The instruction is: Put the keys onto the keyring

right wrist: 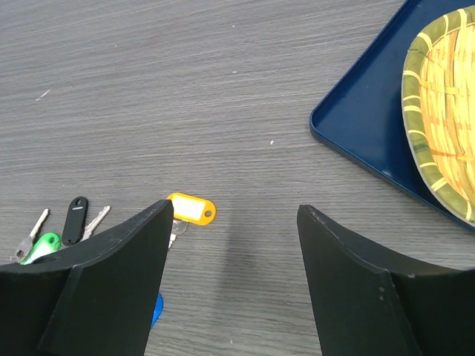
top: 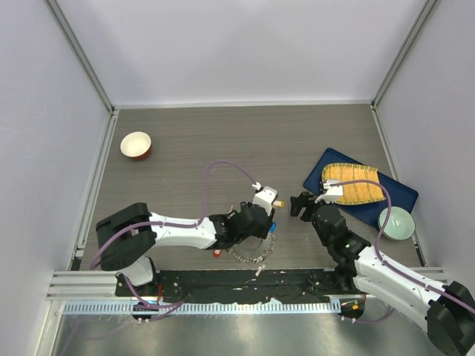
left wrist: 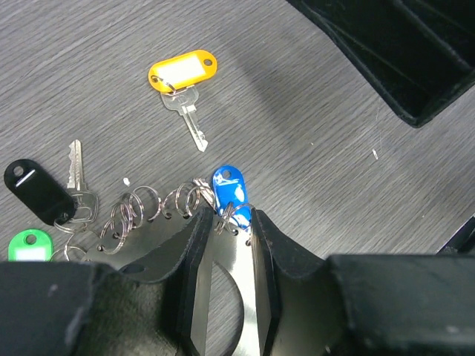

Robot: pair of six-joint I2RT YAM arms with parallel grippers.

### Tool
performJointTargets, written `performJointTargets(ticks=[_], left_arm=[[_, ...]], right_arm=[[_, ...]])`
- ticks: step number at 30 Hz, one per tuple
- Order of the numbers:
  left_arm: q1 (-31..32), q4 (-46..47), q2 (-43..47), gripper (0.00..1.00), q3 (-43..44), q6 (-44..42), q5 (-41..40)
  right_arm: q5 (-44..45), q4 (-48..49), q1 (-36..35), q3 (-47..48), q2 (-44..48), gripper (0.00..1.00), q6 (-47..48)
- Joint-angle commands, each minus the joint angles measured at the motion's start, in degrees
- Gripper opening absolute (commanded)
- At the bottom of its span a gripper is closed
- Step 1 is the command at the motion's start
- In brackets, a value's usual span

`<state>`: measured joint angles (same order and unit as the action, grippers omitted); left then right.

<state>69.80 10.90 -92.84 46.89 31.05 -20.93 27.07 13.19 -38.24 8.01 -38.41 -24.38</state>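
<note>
**Keyring.** The flat grey metal keyring with a toothed rim [left wrist: 223,285] lies on the dark grey wood-grain table [top: 223,141], near its front edge and just under the left arm's wrist. Several small wire split rings [left wrist: 130,211] hang from holes along its rim.

**Keys.**
- A blue plastic tag [left wrist: 228,189] sits at the rim, its wire loop lying between the left fingertips.
- A silver key with a yellow plastic tag [left wrist: 182,74] lies loose on the table beyond the keyring, apart from it.
- A silver key on a black plastic tag [left wrist: 37,191] lies at the left of the left wrist view.
- A green plastic tag [left wrist: 30,245] lies just below the black one.
- A small red tag [top: 217,253] shows beside the ring's left edge in the top view.

**Left gripper** [left wrist: 228,216]. The jaws stand narrow over the ring's rim, astride the blue tag's loop. Whether the pads press on anything cannot be told.

**Right gripper** [right wrist: 234,211]. The jaws are spread wide with nothing between them, above bare table to the right of the yellow-tagged key.

**Surroundings.**
- A dark blue rectangular tray [top: 404,194] lies at the right and carries a yellow woven plate with a green rim [top: 352,184].
- A pale green bowl [top: 396,222] sits on the tray's near corner.
- A round red-and-white bowl [top: 136,144] stands well apart at the far left.
</note>
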Motion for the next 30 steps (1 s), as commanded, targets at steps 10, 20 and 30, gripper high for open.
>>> performJointTargets(ticks=[10,20,30], left_arm=[[-1.9,1.3,-1.6,0.29,0.4,-2.2,5.6],[-2.5,0.8,-3.8,0.29,0.8,-1.5,5.9],[-3.3,1.8,-3.7,0.29,-0.2,-0.4,5.6]], right_arm=[[-1.3,4.6,0.1,1.1,-4.7,0.74,0.1],[-2.6,4.9,0.1,1.5,-6.2,0.73,0.4],[-4.1,5.4,0.1,2.1,-8.5,0.73,0.7]])
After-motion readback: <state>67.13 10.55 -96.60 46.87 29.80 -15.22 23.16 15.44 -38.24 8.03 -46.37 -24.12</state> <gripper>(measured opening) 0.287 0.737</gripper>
